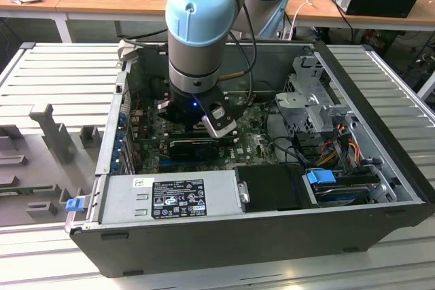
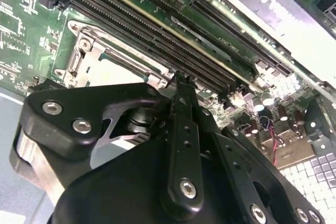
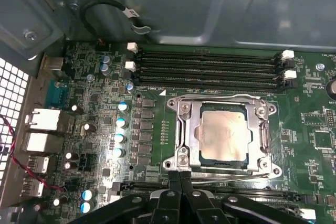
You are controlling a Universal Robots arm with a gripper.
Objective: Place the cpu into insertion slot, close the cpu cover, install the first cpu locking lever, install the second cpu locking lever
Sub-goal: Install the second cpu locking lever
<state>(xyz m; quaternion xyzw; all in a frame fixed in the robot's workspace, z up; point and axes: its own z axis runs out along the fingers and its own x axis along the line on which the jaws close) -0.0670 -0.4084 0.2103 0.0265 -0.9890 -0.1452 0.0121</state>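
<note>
Cpu (image 3: 224,135) seated in slot, cover (image 3: 223,132) down over it. Gripper (image 3: 179,182) pinched closed, empty, at the cover's 6 o'clock edge. Levers look thin, springy, slippery; hook near their ends.

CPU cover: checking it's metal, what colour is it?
Silvery cpu cover, clearest in the first wrist view.

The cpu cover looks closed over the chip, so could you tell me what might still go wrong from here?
The shut claw sits right at the cpu cover edge, so a slip could scrape the cpu face. The memory slots run close beside the socket and could be knocked.
</note>
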